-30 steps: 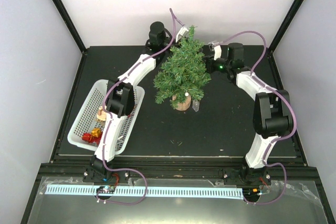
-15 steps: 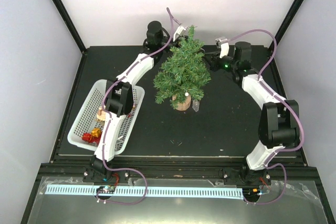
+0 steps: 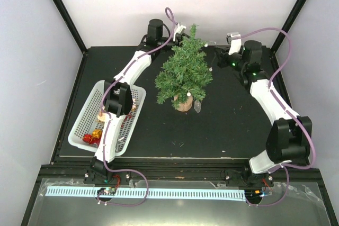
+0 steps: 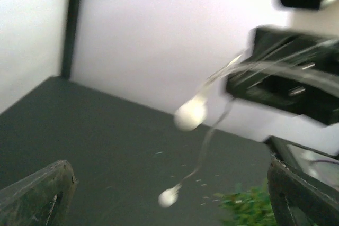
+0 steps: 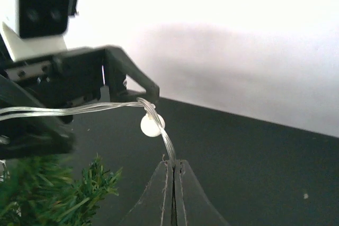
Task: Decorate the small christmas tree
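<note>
Right wrist view shows the right gripper [image 5: 174,165] with its fingers pinched together on the clear wire of a light string [image 5: 152,126], just below a white bulb. In the left wrist view the left gripper [image 4: 169,169] has its fingers spread wide, closed on nothing.

The small christmas tree [image 3: 184,72] stands upright toward the far middle of the counter [image 3: 228,125], between the two grippers. It looks light, with springy, bristly branches that would give under a push. Its wood-slice base [image 3: 184,104] is narrow, so a tug on the wire could probably tip it. The trunk just above the base seems the firmest hold. The string is likely best held by the wire, not by its bulbs.
</note>
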Action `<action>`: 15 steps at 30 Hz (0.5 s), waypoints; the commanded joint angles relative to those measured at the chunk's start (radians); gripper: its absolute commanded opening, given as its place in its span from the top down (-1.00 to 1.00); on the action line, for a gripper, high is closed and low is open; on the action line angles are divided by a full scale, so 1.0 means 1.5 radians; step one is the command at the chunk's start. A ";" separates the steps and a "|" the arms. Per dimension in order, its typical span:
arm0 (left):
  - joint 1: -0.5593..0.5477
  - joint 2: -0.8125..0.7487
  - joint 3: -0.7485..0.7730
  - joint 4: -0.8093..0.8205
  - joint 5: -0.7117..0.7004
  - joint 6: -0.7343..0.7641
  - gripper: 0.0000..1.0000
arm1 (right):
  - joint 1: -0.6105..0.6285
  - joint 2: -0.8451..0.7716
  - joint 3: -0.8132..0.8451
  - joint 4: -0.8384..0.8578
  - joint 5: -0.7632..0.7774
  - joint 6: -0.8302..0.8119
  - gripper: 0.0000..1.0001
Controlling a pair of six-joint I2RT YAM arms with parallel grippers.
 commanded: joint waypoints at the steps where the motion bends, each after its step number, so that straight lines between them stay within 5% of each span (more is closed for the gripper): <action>1: 0.010 -0.036 0.027 -0.160 -0.185 0.163 -0.98 | -0.002 -0.039 0.030 -0.037 0.086 -0.006 0.98; 8: 0.022 -0.085 -0.004 -0.195 -0.424 0.207 -0.98 | -0.002 -0.082 0.041 -0.114 0.164 -0.005 0.98; 15: 0.024 -0.166 -0.127 -0.152 -0.408 0.234 -0.98 | 0.001 -0.129 0.019 -0.127 0.146 0.001 0.98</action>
